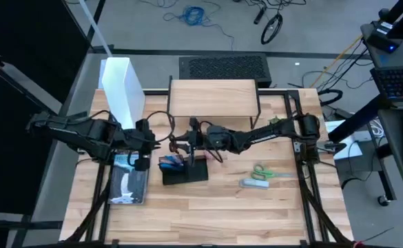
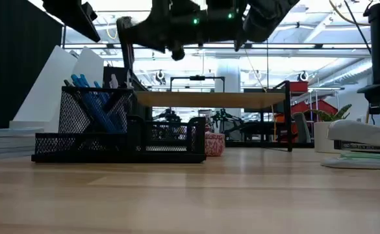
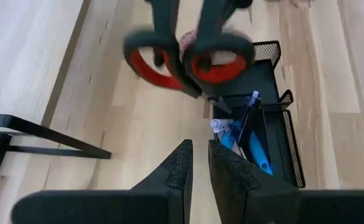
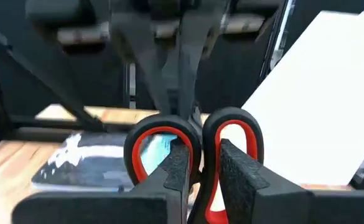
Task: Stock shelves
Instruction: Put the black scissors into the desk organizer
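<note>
Above the black mesh organizer tray (image 1: 185,170), the right gripper (image 4: 199,163) pinches red-handled scissors (image 4: 191,146); the left gripper (image 3: 200,163), nearly closed, holds nothing, facing them.

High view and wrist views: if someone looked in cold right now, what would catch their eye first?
The red-handled scissors stand out first: the right hand is shut on their handles, holding them in the air by the black organizer tray at mid-table. The left hand hangs close opposite, its fingers nearly together with nothing between them. Behind both, the wood-topped shelf stands at the table's far edge.
</note>
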### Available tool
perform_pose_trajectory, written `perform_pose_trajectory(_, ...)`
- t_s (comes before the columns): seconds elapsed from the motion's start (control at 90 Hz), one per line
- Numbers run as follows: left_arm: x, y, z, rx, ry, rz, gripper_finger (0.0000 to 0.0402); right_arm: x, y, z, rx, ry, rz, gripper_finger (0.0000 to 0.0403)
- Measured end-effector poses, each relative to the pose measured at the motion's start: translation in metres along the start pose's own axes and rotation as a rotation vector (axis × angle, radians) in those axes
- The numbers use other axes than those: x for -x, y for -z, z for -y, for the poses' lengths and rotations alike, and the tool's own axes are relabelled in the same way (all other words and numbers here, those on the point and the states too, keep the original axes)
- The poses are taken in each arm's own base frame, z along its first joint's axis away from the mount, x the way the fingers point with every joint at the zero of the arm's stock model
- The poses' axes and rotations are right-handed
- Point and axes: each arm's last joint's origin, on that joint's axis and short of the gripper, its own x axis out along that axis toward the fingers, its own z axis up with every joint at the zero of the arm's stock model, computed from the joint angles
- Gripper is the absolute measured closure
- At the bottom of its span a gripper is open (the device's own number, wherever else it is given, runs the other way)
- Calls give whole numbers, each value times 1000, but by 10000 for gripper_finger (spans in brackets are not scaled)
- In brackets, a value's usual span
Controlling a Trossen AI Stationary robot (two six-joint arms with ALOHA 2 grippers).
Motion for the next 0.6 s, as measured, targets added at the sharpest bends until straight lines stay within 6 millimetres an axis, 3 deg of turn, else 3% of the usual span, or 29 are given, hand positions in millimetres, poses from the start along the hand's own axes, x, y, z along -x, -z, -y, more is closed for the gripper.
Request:
perform_pose_trajectory(0.433,0,0,0,-19,0,0,364,-1,17,-16,55,-43,-132,359)
perform_pose_trajectory(0.6,0,0,0,-19,0,0,364,-1,17,-16,58,-47,-147,334)
